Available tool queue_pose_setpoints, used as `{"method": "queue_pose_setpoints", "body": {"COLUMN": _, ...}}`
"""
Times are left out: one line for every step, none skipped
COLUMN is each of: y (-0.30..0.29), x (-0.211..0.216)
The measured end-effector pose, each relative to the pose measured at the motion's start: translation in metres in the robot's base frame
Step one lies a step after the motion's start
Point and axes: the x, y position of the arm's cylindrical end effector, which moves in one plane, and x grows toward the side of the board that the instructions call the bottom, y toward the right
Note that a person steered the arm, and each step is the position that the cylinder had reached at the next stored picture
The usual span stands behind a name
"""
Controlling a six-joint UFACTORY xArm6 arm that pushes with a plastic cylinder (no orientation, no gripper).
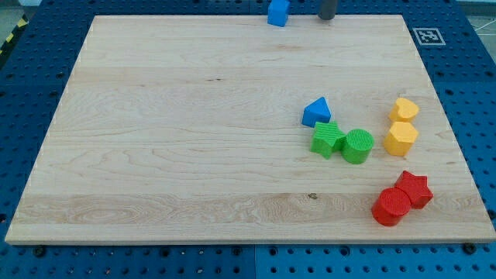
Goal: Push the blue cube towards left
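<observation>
One blue cube (278, 12) at board's (155, 155) top edge, my tip (327, 17) right

one raised camera looks down at the whole wooden board (194, 139) from its near edge.

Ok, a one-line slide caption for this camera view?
My tip sits right of the blue cube at the wooden board's top edge, apart from it.

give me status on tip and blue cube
My tip at view's top edge, right of small blue cube, apart. Cube on wooden board top rim. Path left clear.
</observation>
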Motion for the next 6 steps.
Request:
{"method": "queue_pose_setpoints", "body": {"y": -0.024, "x": 0.001}}
{"method": "queue_pose_setpoints", "body": {"y": -0.048, "x": 0.001}}
{"method": "queue_pose_setpoints", "body": {"y": -0.070, "x": 0.001}}
{"method": "queue_pose_setpoints", "body": {"y": -0.090, "x": 0.001}}
{"method": "queue_pose_setpoints", "body": {"y": -0.107, "x": 0.001}}
{"method": "queue_pose_setpoints", "body": {"y": -0.116, "x": 0.001}}
